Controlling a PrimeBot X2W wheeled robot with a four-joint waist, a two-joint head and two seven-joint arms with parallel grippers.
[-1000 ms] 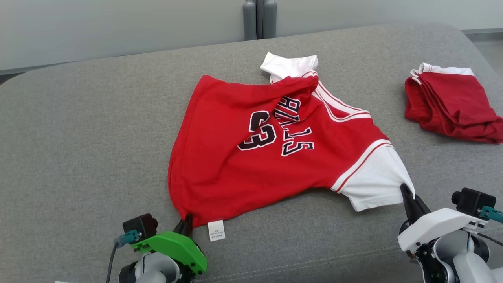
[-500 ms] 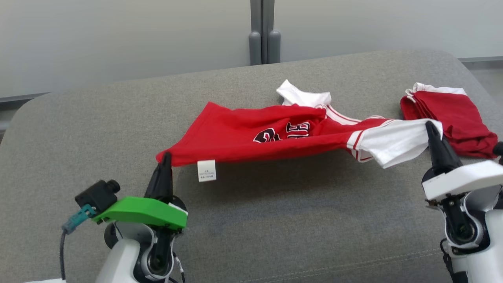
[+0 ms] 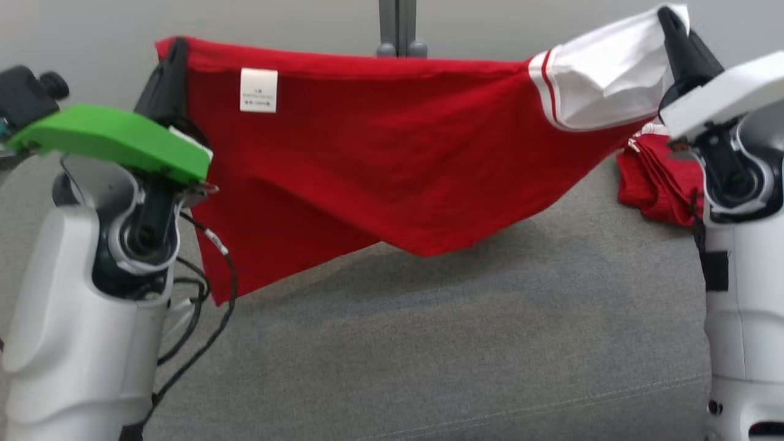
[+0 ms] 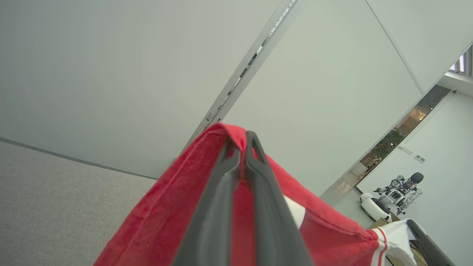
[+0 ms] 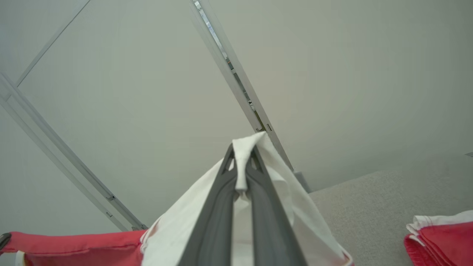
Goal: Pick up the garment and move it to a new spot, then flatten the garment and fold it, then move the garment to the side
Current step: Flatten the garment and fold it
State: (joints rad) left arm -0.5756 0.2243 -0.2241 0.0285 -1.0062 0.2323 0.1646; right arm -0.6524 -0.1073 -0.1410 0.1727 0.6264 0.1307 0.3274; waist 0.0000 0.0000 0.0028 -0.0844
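Left gripper pinches the red hem corner of the jersey, jaws closed on the cloth. The right gripper is closed on the white sleeve. The jersey hangs stretched between them above the grey couch. Whether its sagging lower edge touches the cushion I cannot tell. A white label sits near the left grip. A folded red cloth lies on the couch beyond the right arm.

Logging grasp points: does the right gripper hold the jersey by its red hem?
No, the right gripper is shut on the white sleeve of the jersey, not on red cloth.
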